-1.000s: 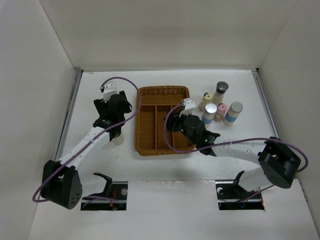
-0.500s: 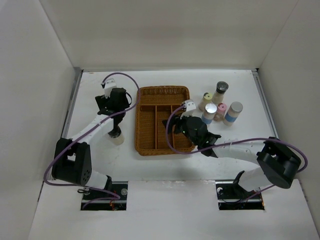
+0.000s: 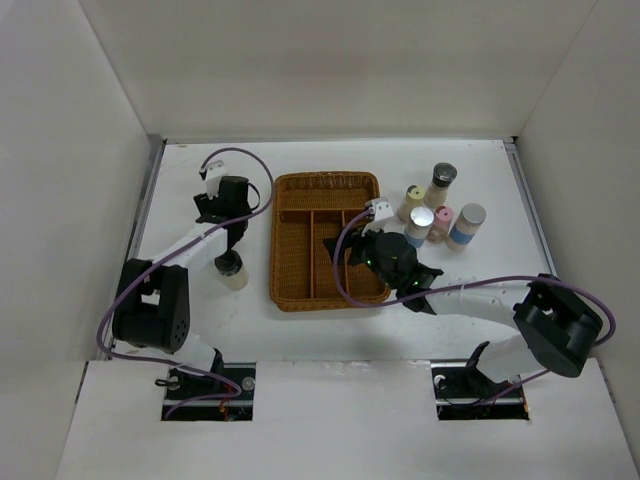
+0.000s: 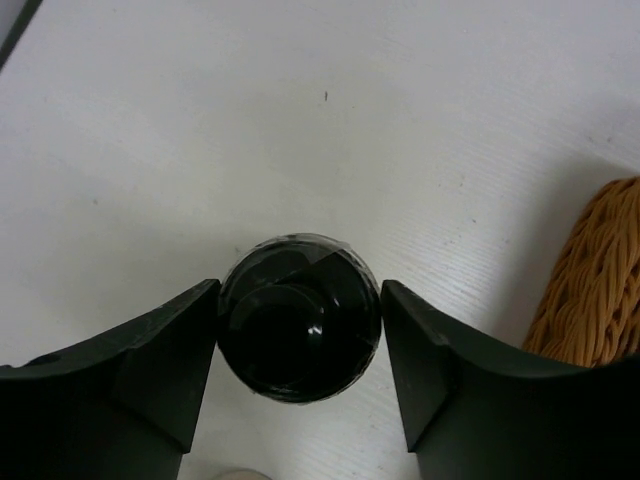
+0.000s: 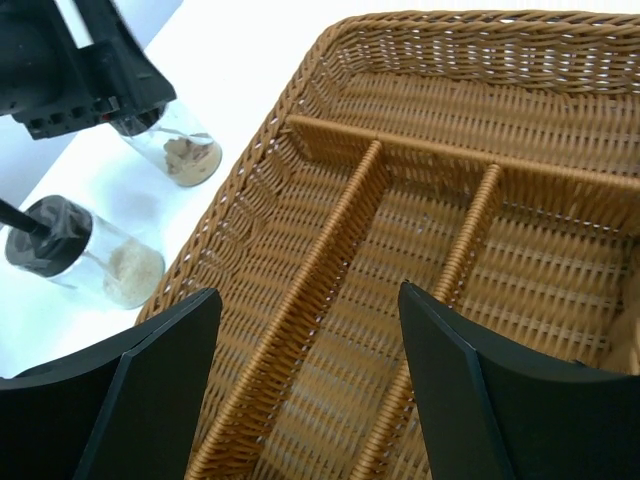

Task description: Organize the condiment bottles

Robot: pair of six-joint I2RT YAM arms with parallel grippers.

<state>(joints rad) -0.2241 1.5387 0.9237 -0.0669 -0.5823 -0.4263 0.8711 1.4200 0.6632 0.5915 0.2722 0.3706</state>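
Progress: we see no bottle in tray (image 3: 325, 180) | five bottles (image 3: 441, 216) right of it, two left | left gripper (image 4: 300, 302) straddles one jar (image 4: 300, 345), grip we cannot tell | right gripper (image 5: 308, 295) spread over tray, empty

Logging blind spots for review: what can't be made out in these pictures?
- Left wrist: dark-capped bottle, body hidden under its cap; whether left fingers grip it unclear.
- Right wrist: wicker tray, near end hidden by right fingers.
- Top: rightmost bottle, label too small.
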